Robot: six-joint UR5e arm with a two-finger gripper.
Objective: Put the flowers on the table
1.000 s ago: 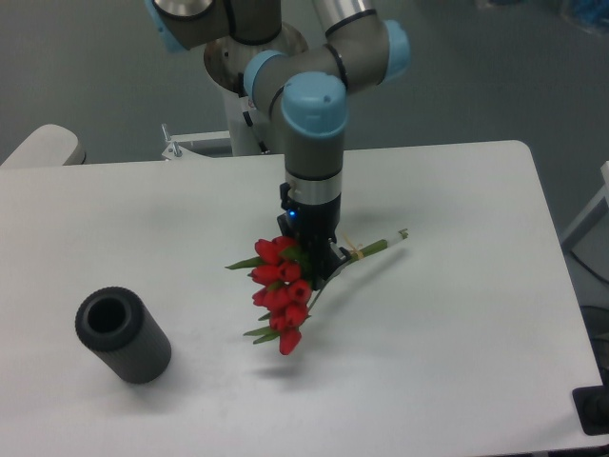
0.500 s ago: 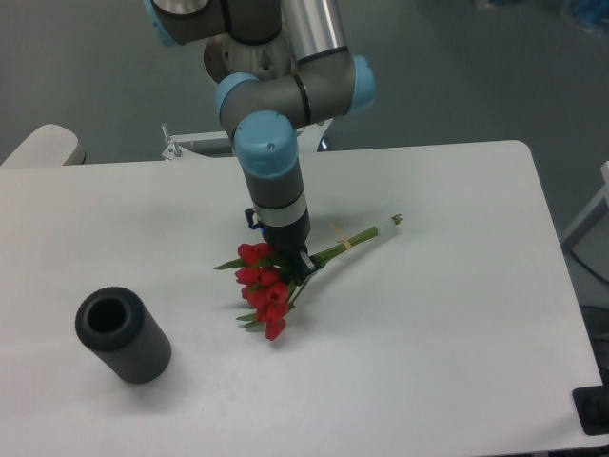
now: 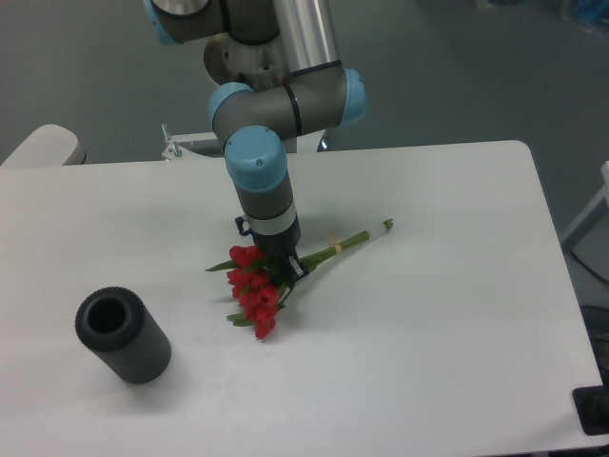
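The flowers [image 3: 252, 290], a bunch of red tulip buds with green leaves, lie low over the middle of the white table [image 3: 428, 333]. Their long green stems [image 3: 354, 240] run up to the right, tied by a pale band. My gripper [image 3: 285, 269] points straight down and is shut on the flowers just behind the buds. The buds look to be touching the tabletop or just above it; the fingertips are mostly hidden by the leaves.
A dark grey ribbed cylinder [image 3: 122, 335] stands upright at the front left of the table. The arm's base [image 3: 249, 57] stands behind the table's far edge. A pale rounded object [image 3: 43, 146] sits at the far left.
The arm has carried the flowers left and downward, closer to the tabletop. The stems now lie flatter. The grip on the bunch has not changed.
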